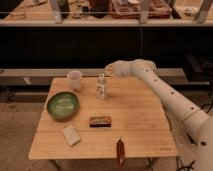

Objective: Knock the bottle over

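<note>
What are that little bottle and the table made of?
The bottle looks like whitish, translucent plastic with a pale label. The table seems to be light wood, judging by its tan, matte top. The gripper hovers near the bottle's cap.

Translucent plastic bottle (101, 88), matt wooden table (142, 117), smooth white tool (108, 69) near bottle.

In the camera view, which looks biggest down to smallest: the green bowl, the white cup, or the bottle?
1. Green bowl.
2. White cup and bottle look about alike: cup wider, bottle taller.
The gripper hovers beside the bottle's top.
</note>
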`<state>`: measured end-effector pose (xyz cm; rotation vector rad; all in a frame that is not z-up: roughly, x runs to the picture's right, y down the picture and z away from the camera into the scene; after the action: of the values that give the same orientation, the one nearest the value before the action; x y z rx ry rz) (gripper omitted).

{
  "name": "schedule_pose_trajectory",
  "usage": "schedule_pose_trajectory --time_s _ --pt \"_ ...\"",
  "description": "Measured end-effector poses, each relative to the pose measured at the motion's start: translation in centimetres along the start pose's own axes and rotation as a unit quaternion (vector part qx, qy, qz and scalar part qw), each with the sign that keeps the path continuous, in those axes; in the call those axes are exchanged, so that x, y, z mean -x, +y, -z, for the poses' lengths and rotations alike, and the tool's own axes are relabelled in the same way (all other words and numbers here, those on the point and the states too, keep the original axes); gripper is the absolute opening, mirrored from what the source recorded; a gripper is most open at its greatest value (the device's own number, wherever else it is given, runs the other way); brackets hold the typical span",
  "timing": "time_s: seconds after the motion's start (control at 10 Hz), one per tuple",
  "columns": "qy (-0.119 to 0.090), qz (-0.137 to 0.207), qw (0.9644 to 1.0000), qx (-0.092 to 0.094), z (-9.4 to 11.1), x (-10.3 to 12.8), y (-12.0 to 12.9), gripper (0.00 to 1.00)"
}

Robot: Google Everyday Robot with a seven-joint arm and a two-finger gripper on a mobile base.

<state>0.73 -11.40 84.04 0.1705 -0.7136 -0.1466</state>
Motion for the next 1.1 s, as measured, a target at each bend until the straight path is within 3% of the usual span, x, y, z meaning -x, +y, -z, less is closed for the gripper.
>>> schedule_pose_trajectory --time_s 0.1,0.2,0.3,0.4,0.6,0.8,0.9,1.1 --pt "-0.020 0.010 0.9997 -0.003 0.1 1.8 0.1 0.11" --pt "-0.055 0.029 0.9980 -0.010 0.8 5.0 0.3 0.11" --pt "-0.088 0.056 0.9945 -0.016 2.0 8.3 0.8 0.11" --pt "-0.097 0.069 0.9927 -0.016 2.5 9.4 1.3 0.11" --pt "-0.089 0.086 0.9923 -0.008 3.3 9.3 2.8 0.11" --pt "-0.046 0.081 0.9955 0.014 3.5 5.7 4.1 0.11" --pt "-0.036 0.079 0.9960 0.018 3.7 4.8 4.4 0.11" --pt "-0.037 0.080 0.9959 0.019 3.4 5.1 4.3 0.11"
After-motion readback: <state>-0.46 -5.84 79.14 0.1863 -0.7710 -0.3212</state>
